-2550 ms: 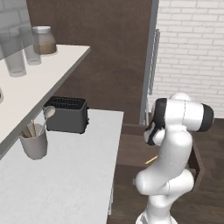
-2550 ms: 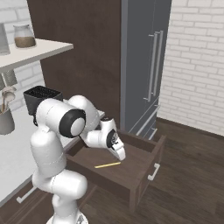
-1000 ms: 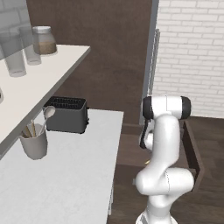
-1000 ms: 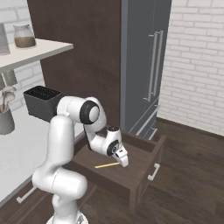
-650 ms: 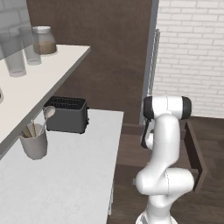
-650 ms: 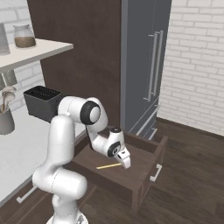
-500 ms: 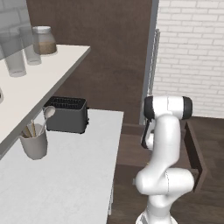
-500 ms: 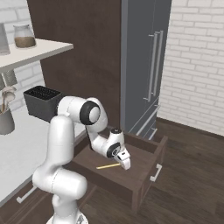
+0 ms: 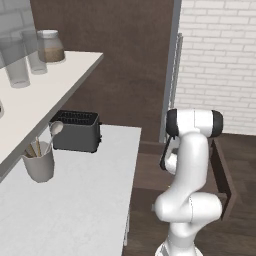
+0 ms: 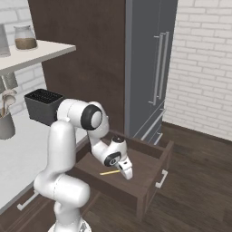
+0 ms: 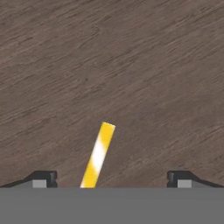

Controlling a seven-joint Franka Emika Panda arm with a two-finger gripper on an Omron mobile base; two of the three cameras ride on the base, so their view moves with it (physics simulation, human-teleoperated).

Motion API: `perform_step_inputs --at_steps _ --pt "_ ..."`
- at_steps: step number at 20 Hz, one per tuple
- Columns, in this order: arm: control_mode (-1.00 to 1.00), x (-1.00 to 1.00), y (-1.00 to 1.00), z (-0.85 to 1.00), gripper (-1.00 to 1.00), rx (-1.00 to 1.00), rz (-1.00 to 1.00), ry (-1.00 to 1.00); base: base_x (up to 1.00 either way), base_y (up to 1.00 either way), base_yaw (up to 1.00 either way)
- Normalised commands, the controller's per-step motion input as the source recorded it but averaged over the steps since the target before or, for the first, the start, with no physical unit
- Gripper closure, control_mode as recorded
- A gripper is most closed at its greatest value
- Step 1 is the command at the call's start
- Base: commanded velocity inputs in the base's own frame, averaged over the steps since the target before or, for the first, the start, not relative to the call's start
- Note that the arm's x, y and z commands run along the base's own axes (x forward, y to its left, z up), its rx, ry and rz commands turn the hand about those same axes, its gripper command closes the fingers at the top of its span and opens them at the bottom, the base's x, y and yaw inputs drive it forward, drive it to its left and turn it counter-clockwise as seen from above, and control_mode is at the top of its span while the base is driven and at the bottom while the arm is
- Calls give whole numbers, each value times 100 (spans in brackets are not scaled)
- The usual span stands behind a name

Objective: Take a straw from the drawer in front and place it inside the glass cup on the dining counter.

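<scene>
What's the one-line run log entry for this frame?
phase: reach for straw | gripper: open, low over straw, no grip | straw: flat on drawer floor | drawer: open

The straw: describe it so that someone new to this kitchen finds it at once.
Look at the open dark wooden drawer below the worktop, before the tall grey fridge. On its floor lies the straw, a thin yellow stick, the one bright thing on the dark wood.

White arm folded forward and down — gripper (image 10: 127,174) lowered, pointing downward, its dark fingertips (image 11: 43,176) spread wide apart.
</scene>
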Motion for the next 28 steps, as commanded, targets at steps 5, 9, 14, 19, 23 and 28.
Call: perform_step_inputs --at_steps 5,9,14,19,23,28 --pt "-100 22 0 0 -100 2 0 -2 0 0 0" --pt "-100 16 0 -3 -100 0 0 0 0 0 0" --pt "-100 21 0 -23 -100 0 0 0 0 0 0" --pt "-100 24 0 -28 -100 0 0 0 0 0 0" --pt "-100 0 11 -35 100 0 0 0 0 0 0" --pt "-100 0 6 -21 100 0 0 0 0 0 0"
